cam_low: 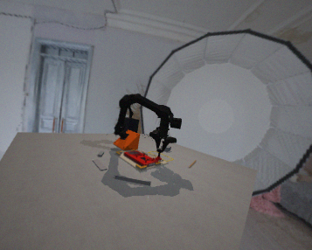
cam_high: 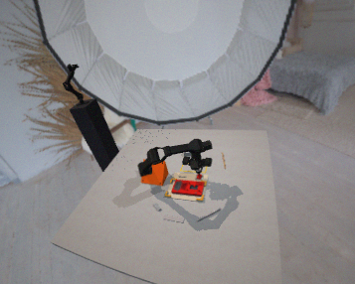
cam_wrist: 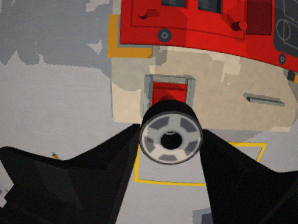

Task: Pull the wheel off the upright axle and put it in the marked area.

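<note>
Wheel (cam_wrist: 170, 139) clamped between the black fingers of the gripper (cam_wrist: 170, 163), held at the upright axle near the yellow-outlined marked area (cam_wrist: 200, 181) on the table (cam_high: 237, 223), red board (cam_wrist: 200, 10) seen just beyond, orange arm base (cam_high: 154, 174) set beside it

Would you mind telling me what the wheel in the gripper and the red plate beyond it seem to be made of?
The wheel, clamped between the gripper fingers, looks like pale moulded plastic or painted metal: a matte off-white face with grey cut-outs and a dark hub hole. The red plate looks like rigid painted or plastic sheet: flat, evenly coloured, with screw-like dots and dark recesses. Neither shows enough gloss to decide firmly.
</note>
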`<state>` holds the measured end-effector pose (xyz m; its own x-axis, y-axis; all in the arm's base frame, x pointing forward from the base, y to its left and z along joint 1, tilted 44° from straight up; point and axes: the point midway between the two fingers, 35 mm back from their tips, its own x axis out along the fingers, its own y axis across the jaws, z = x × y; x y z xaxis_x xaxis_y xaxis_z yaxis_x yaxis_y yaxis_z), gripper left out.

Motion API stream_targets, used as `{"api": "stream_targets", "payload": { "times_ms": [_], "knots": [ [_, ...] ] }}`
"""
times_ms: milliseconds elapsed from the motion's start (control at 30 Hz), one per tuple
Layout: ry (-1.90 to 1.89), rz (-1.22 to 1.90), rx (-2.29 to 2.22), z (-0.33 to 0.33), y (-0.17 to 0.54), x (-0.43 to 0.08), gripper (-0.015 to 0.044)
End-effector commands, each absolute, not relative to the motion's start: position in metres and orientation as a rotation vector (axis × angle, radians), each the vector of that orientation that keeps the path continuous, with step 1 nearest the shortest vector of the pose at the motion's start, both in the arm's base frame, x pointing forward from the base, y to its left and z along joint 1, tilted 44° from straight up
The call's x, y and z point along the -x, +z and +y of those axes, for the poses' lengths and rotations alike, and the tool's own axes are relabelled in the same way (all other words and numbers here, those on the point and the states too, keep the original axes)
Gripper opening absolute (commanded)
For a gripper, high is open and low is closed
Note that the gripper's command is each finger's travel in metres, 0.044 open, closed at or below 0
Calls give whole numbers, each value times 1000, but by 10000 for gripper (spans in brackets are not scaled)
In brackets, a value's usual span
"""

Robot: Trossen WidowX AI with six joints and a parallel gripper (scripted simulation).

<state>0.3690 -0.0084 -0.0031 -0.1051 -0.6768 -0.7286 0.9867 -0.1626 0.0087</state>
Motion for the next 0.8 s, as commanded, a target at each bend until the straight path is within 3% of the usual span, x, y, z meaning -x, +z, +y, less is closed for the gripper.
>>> {"api": "stream_targets", "payload": {
  "times_ms": [0, 767],
  "knots": [
    [-1626, 589, -716, -7, -2, -369, 0],
    [-1620, 593, -710, 22, 16, -370, 0]
  ]
}}
